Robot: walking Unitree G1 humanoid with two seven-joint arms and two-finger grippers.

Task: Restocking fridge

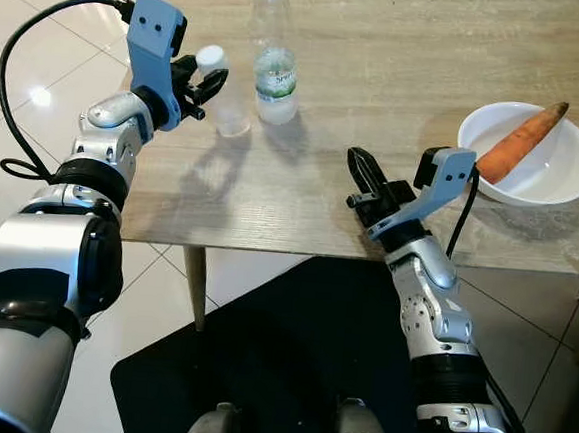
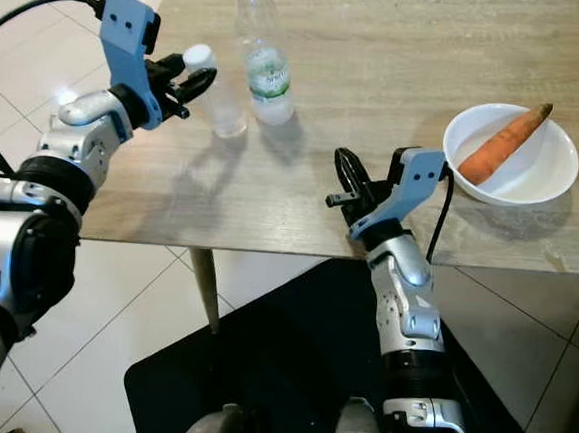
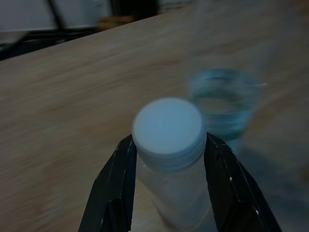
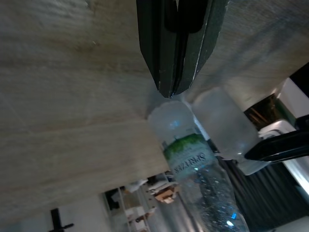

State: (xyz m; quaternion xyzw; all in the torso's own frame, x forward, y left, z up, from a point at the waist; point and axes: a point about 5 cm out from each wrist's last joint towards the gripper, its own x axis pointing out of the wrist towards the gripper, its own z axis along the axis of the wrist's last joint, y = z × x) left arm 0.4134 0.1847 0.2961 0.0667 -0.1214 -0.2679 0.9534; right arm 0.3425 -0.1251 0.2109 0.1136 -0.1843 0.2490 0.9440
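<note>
While the left gripper (image 1: 202, 81) reaches in over the left edge of the wooden table (image 1: 396, 135), its two black fingers (image 3: 116, 186) sit on either side of a small clear bottle with a white cap (image 1: 222, 96), pressed to the neck just under the cap, so it has hold of that bottle, which stands upright on the tabletop. Just beside this small bottle, on the side away from the left arm, stands a taller water bottle with a blue cap (image 1: 273, 55) and a green-and-white label, close enough that the two nearly touch. Nearer the front edge of the table than the tall bottle, and well apart from it, the right gripper (image 1: 365, 177) rests low over the wood with its fingers (image 4: 169, 53) pressed together and nothing between them, pointing toward the two bottles. Beyond the right gripper, toward the table's right edge, a white bowl (image 1: 563, 178) holds an orange carrot (image 1: 516, 142) lying tilted, its thin end sticking out over the rim. Below the table's front edge lie white floor tiles (image 1: 39, 86) and a dark mat (image 1: 288, 357).
</note>
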